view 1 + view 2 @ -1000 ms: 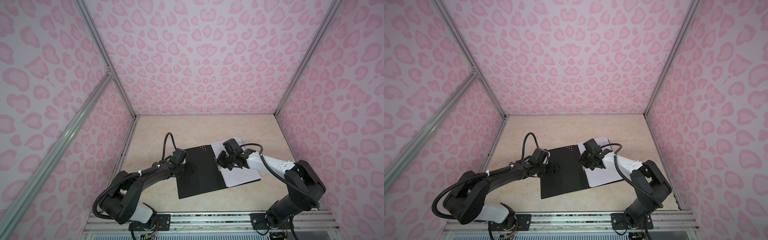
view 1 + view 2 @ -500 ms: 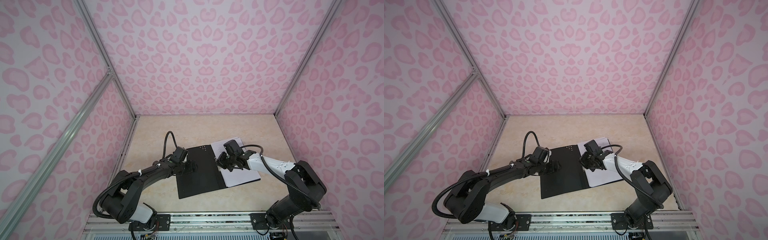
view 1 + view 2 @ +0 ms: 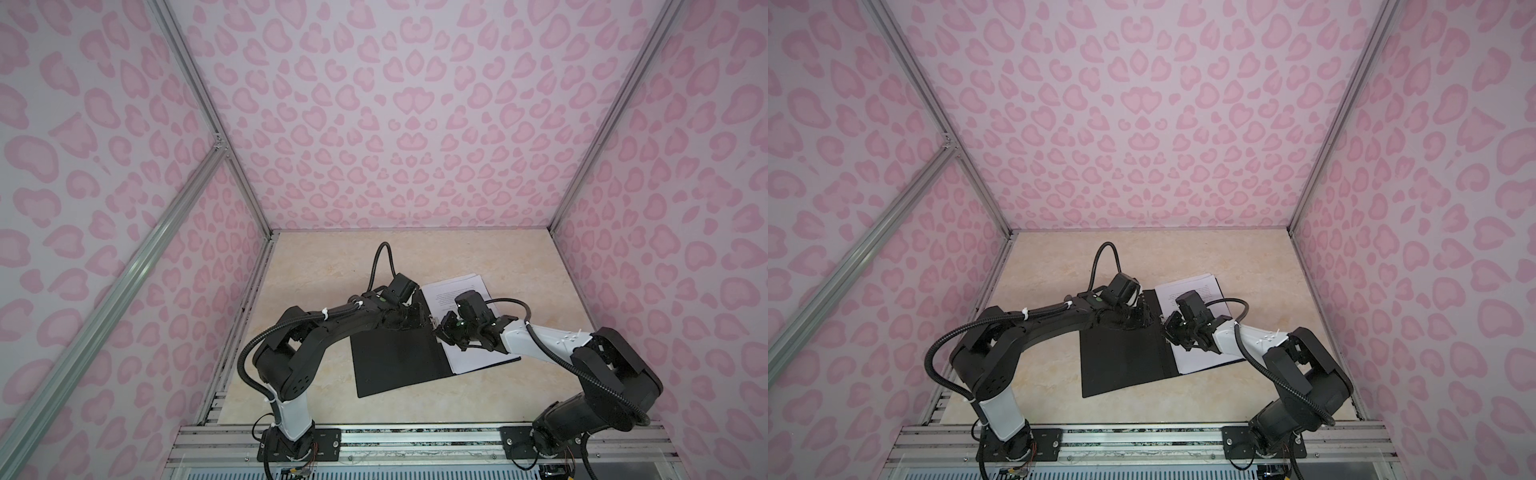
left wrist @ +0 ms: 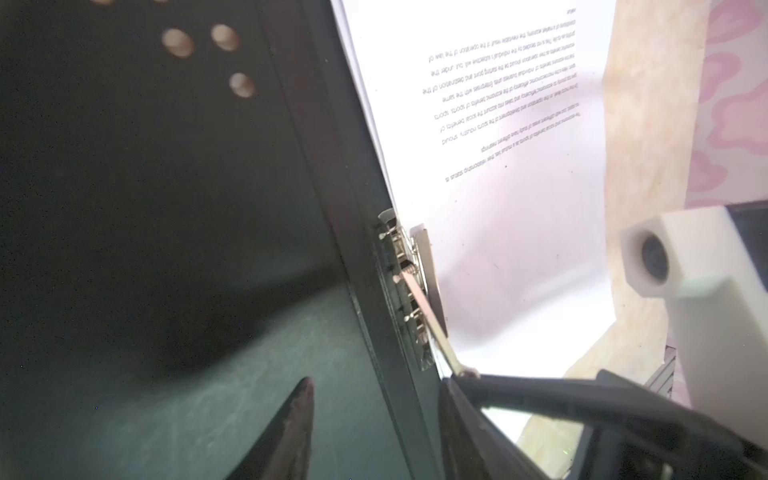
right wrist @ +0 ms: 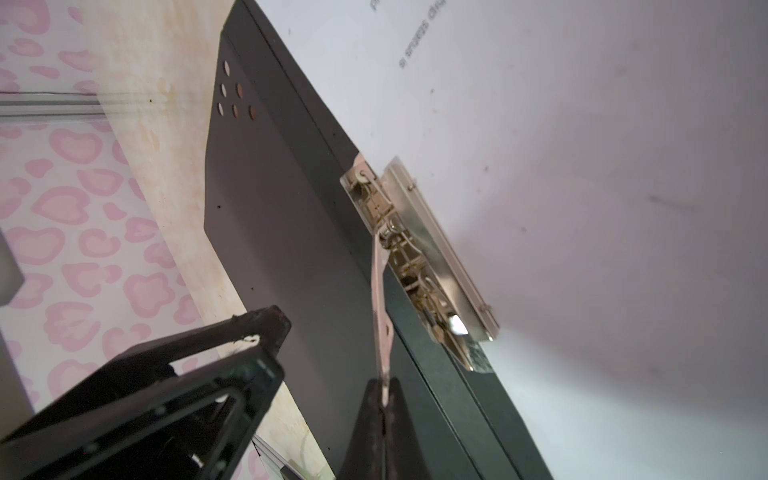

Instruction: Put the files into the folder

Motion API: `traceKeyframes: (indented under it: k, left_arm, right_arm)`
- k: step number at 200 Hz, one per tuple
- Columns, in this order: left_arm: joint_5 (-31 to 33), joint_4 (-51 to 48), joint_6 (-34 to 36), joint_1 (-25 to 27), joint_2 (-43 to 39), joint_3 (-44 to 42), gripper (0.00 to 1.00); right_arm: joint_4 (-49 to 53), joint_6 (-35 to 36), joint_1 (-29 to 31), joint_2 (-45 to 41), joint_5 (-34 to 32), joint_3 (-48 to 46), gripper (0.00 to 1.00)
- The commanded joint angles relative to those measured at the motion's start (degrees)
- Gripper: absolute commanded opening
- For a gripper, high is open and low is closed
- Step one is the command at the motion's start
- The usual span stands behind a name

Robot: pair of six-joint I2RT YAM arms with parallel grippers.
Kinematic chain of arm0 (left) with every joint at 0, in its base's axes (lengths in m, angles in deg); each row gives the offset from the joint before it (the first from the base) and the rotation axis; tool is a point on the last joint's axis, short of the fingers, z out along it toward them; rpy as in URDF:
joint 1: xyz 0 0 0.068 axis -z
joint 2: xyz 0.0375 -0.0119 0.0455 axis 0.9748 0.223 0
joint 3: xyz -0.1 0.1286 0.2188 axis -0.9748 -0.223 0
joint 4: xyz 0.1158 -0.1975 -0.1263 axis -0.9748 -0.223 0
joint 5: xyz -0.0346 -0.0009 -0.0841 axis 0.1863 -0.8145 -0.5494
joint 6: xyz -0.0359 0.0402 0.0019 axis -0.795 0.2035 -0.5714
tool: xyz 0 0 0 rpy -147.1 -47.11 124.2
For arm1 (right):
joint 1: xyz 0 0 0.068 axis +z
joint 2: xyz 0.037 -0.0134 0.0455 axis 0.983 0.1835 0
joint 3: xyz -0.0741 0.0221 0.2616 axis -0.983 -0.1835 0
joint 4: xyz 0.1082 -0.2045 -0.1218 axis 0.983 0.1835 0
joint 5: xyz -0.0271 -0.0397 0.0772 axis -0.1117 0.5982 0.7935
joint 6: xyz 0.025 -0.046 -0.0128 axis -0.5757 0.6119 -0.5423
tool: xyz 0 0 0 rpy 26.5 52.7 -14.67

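Since right gripper [image 5: 384, 390] pinches the lever [image 5: 377, 291] of the clip [image 5: 432, 257] tight, swing it along its hinge, no sideways pull. Files [image 5: 582, 166] lie against the clip on the open folder [image 5: 282, 216]. Left gripper [image 3: 411, 319] hovers beside the clip, gap unclear; probably press there.

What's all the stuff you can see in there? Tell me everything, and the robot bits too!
folder: one, black inside, lying open mid-table
papers: a few, white with print, on the folder's right half
clip: one, silver, along the folder's spine, its lever raised
table: one, beige
walls: pink hearts, all round
left gripper: one, black, jaws apart, above the folder's bare half
right gripper: one, black, shut on the lever
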Motion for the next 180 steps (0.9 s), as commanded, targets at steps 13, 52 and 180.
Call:
traceKeyframes:
  k: [13,52,180]
  left_arm:
    - [2.1,-4.16,-3.55,1.2,6.12,6.1,0.35]
    - [3.98,-5.99,-5.25,1.4,10.13,10.57,0.26]
    - [3.51,-4.61,-8.88,2.18,14.8,14.61,0.21]
  right_arm:
    - [-0.37,0.3,-1.24,-0.34,0.01,-2.74,0.0]
    - [-1.93,1.06,-2.84,-1.37,0.52,-5.52,0.0]
    - [-5.44,1.9,-3.43,0.65,2.88,-7.07,0.0]
